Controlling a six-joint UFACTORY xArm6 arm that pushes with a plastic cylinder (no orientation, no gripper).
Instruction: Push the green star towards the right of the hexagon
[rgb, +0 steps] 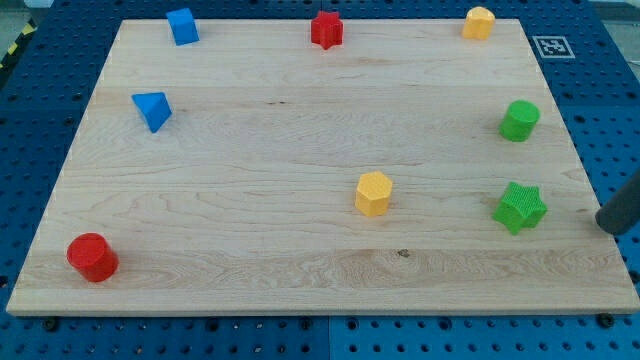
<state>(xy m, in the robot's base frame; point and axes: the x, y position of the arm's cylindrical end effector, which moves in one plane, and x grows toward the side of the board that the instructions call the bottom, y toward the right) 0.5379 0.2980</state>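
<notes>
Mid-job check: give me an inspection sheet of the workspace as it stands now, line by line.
Surface: wooden board on a blue pegboard.
Job's things: green star near the view's right edge; yellow hexagon to its left, apart from it.
Clutter: green cylinder, yellow block, red star, blue cube, blue wedge, red cylinder.
Claw: none fitted; my tip sits right of the green star, not touching.
Cables: nothing seen.
Surroundings: marker tag at the view's top right; striped tape at the top left.
</notes>
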